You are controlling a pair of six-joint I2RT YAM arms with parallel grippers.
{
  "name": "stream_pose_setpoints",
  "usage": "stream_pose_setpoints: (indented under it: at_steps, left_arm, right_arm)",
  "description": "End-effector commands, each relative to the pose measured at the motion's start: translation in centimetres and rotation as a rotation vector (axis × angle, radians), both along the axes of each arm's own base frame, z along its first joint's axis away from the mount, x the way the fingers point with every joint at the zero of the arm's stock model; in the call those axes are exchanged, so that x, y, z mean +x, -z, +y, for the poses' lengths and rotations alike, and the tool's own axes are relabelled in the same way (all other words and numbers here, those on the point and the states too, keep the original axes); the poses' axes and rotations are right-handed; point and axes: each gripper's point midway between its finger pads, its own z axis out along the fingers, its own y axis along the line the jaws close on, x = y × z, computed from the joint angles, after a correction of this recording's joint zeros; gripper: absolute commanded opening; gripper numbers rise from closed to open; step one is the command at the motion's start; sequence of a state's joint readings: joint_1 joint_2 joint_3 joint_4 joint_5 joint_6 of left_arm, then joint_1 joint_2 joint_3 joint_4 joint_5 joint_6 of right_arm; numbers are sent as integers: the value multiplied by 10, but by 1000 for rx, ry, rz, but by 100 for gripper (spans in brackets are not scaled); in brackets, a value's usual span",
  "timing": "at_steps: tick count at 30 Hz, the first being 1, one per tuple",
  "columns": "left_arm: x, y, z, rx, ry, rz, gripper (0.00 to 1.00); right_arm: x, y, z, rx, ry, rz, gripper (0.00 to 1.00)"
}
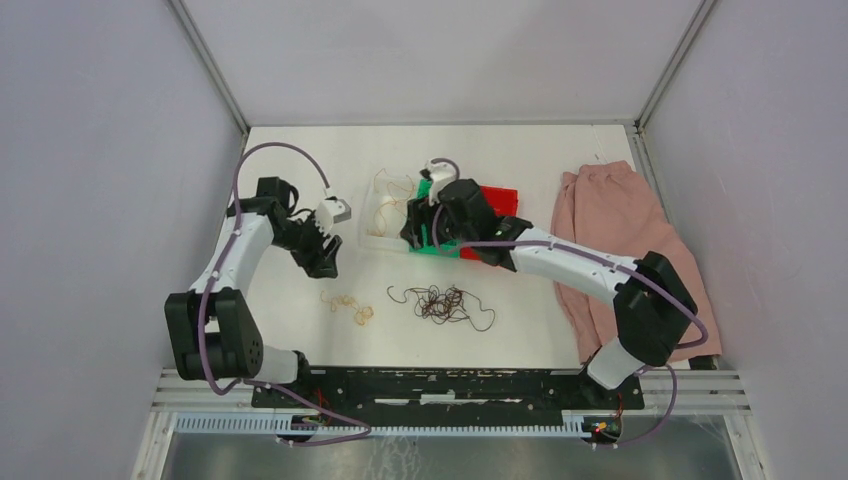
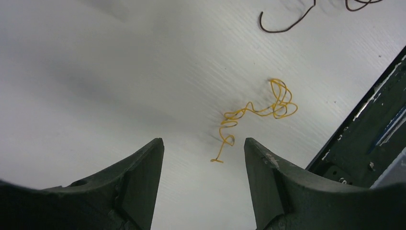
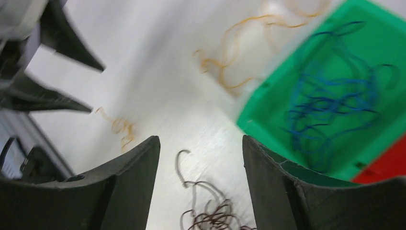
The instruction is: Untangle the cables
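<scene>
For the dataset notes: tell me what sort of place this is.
Likely a lab robot test cell: a white table boxed in by plain panels, two bolted arms, and a green bin holding blue cables.

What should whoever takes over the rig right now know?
Left pincer: open, empty, above a loose yellow cable on the table.
Right pincer: open, empty, near the green tray.
Done: blue cables lie in the green tray; some yellow cables lie in the clear tray.
Left: the brown tangle and the loose yellow cable are on the table, unsorted. The arm hides what the red tray holds.
</scene>
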State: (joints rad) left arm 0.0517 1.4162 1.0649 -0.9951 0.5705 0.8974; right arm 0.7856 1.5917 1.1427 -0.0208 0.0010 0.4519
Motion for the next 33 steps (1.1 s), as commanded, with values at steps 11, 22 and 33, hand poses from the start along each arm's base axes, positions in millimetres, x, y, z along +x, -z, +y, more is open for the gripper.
stream_pose_setpoints:
  at_steps: [11, 22, 33]
  left_arm:
    - [67, -59, 69, -74, -304, -257, 88]
    - [96, -144, 98, -147, -556, -444, 99]
    - [92, -160, 96, -158, -575, -485, 99]
  right_arm:
    - [-145, 70, 155, -259, -612, 136, 72]
    - [-130, 122, 154, -535, -622, 218, 58]
    - [-111, 71, 150, -397, -561, 136, 0]
